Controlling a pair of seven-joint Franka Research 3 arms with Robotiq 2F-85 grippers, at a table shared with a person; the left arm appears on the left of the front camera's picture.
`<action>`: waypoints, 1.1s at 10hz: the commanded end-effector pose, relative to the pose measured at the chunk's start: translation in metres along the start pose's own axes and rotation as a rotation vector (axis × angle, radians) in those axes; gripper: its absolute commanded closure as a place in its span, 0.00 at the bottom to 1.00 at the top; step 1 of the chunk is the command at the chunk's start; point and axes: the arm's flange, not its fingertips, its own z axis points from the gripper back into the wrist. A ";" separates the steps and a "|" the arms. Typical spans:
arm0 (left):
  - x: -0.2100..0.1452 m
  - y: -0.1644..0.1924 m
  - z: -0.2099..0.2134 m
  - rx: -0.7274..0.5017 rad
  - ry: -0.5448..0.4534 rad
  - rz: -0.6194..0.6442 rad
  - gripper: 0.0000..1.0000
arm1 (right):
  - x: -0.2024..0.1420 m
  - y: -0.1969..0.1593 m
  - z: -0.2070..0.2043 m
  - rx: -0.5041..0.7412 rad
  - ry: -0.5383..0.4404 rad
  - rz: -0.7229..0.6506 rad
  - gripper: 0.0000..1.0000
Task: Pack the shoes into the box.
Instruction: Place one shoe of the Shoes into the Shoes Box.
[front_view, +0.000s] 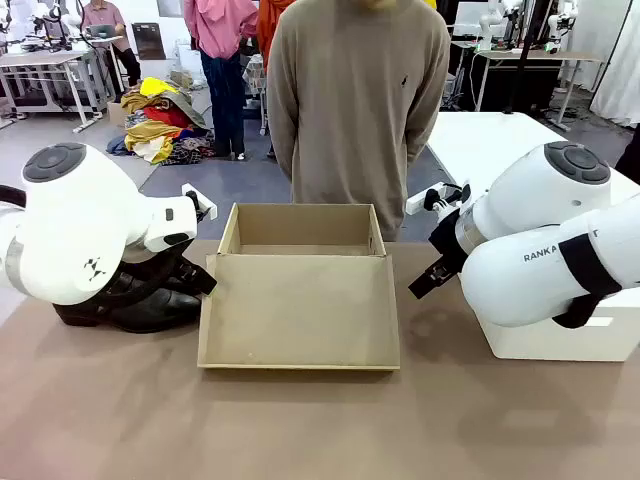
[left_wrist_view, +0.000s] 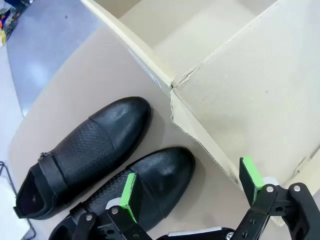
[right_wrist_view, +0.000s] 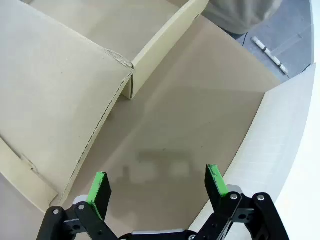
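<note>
Left pincer (left_wrist_view: 191, 189): wide open, hanging over the nearer shoe's toe
Right pincer (right_wrist_view: 157, 187): open too, empty, above bare table (right_wrist_view: 165, 125)
Shoes (left_wrist_view: 95, 150): side by side on the table, just beside the box. The leather looks slick and the sole probably firm, so I'd pinch across the strap, not the toe
Box (front_view: 305, 238): open, empty, lid lying flat

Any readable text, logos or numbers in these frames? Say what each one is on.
"RANKA": black print on the white shell of the right arm; the letters on either side of it are hidden.
Left arm: a small black logo mark, no letters.
Box: plain cardboard, no print visible.
Shoes: no visible label or brand.
</note>
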 end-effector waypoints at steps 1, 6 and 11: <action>0.000 0.000 0.000 0.000 0.000 0.000 0.00 | 0.000 0.000 0.000 0.000 -0.001 0.000 0.00; 0.000 0.000 0.000 0.000 0.000 0.000 0.00 | 0.000 0.000 0.000 0.000 -0.001 0.000 0.00; 0.000 0.000 0.000 0.000 0.000 0.000 0.00 | 0.000 0.000 0.000 0.000 -0.001 0.000 0.00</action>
